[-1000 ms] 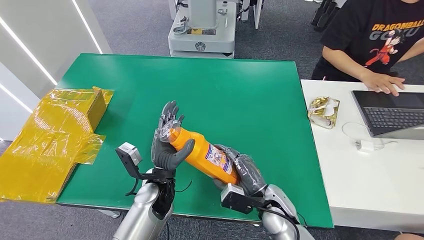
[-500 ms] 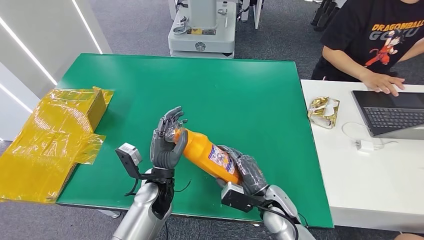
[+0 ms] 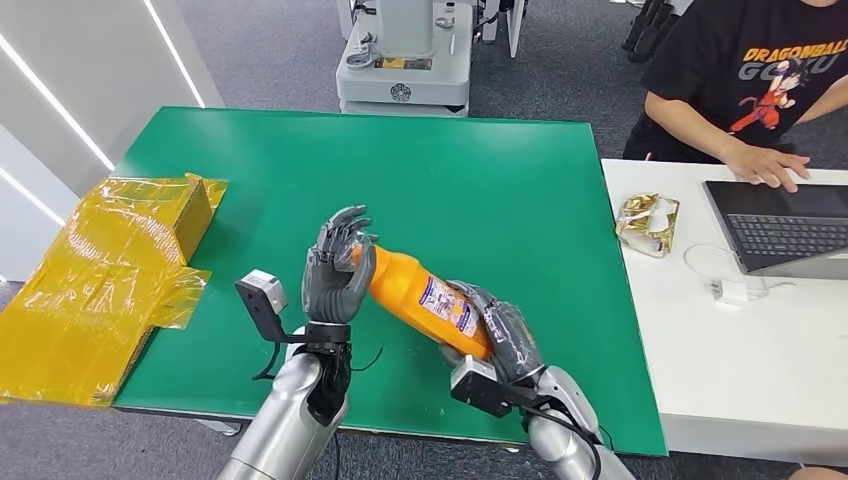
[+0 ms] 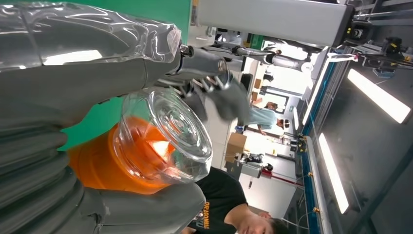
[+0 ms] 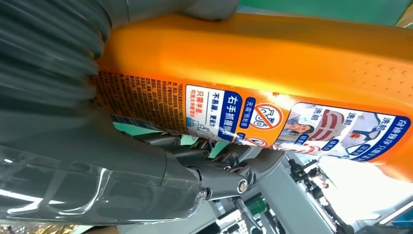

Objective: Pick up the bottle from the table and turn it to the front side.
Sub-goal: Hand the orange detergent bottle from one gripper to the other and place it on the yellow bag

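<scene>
Glossy orange plastic bottle (image 3: 425,300) with printed paper label, clear plastic cap (image 4: 168,134); matt green tabletop (image 3: 480,190); crinkled yellow film wrapping (image 3: 95,275).

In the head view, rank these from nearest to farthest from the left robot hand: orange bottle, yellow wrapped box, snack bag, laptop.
Measured from the left robot hand:
1. Orange bottle: right by that hand at its cap end.
2. Yellow wrapped box: at the table's left edge.
3. Snack bag: on the white table to the right.
4. Laptop: farther right, by the person.
</scene>
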